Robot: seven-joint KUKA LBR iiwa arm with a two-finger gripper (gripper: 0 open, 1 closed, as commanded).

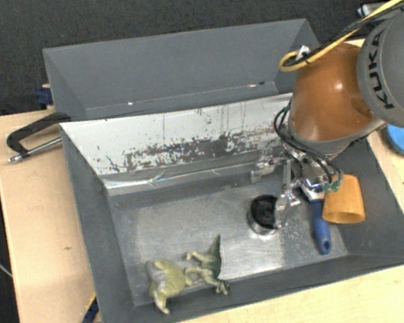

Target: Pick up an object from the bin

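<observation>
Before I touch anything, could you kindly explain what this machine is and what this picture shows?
One camera looks down into a grey metal bin, slightly from the side. The robot arm comes in from the right; the orange dome is its wrist cover. Its claw hangs low beside a small black round thing near the bin's middle. A green toy dinosaur lies by the near wall. An orange cup-like piece and a blue-handled tool lie on the right. Whether the claw grips anything, I cannot tell.

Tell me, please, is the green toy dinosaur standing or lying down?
Lying on its side: the green toy dinosaur has its legs stretched along the bin floor.
</observation>
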